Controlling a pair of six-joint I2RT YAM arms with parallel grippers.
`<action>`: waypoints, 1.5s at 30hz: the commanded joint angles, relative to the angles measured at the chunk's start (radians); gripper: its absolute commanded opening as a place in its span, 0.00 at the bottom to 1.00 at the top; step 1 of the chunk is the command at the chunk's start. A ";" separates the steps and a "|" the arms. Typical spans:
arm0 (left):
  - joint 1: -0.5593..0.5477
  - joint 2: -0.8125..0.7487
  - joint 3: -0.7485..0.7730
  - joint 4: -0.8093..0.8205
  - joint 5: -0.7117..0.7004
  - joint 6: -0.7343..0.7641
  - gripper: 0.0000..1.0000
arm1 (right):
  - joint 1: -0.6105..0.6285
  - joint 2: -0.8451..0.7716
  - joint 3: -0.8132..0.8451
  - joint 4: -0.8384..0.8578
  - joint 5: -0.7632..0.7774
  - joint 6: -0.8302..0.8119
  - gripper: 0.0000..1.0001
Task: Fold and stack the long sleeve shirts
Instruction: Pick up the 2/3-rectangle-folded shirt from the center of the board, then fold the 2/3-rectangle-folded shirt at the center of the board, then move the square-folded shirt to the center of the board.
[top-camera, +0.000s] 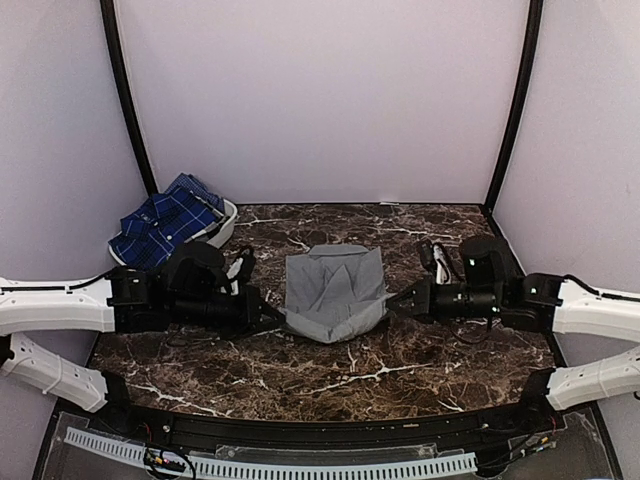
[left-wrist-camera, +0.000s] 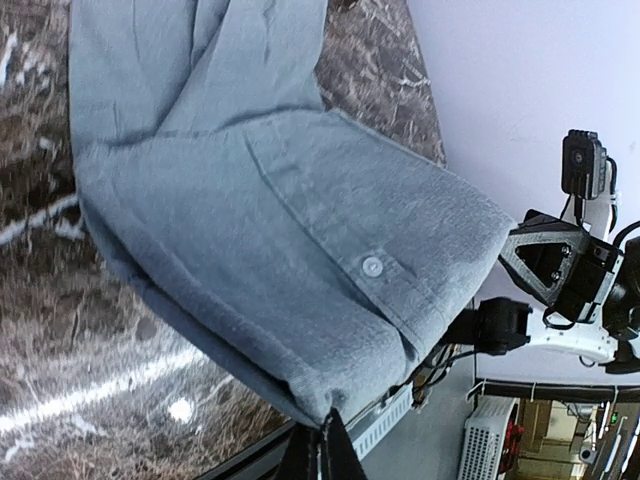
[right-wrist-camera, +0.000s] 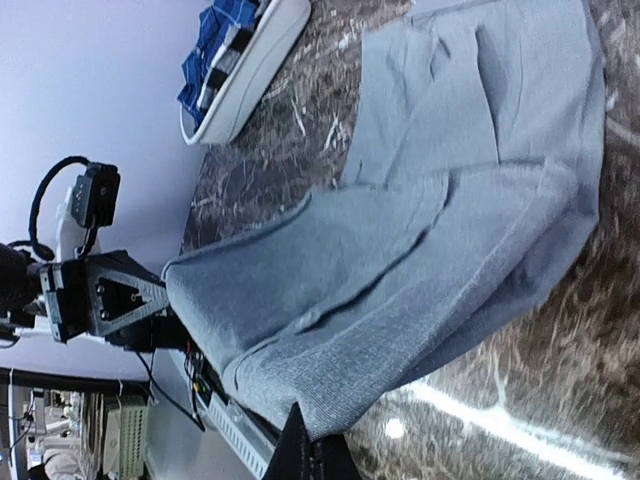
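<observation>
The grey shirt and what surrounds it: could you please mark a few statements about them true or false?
1. The grey shirt lies on the marble table. True.
2. The plaid shirt is stacked on the grey shirt. False: it sits in the white basket at the far left.
3. The left gripper has its jaws shut on the grey shirt's edge. True.
4. The right gripper hangs open above the basket. False: its jaws are shut on the grey shirt's opposite edge.
</observation>
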 joint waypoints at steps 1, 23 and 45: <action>0.166 0.089 0.128 -0.013 0.094 0.094 0.00 | -0.164 0.205 0.193 -0.007 -0.062 -0.136 0.00; 0.573 1.194 0.879 0.227 0.374 0.230 0.00 | -0.523 1.368 0.992 -0.029 -0.326 -0.307 0.00; 0.478 0.505 0.088 0.354 0.372 0.174 0.00 | -0.430 0.657 0.055 0.395 -0.428 -0.170 0.00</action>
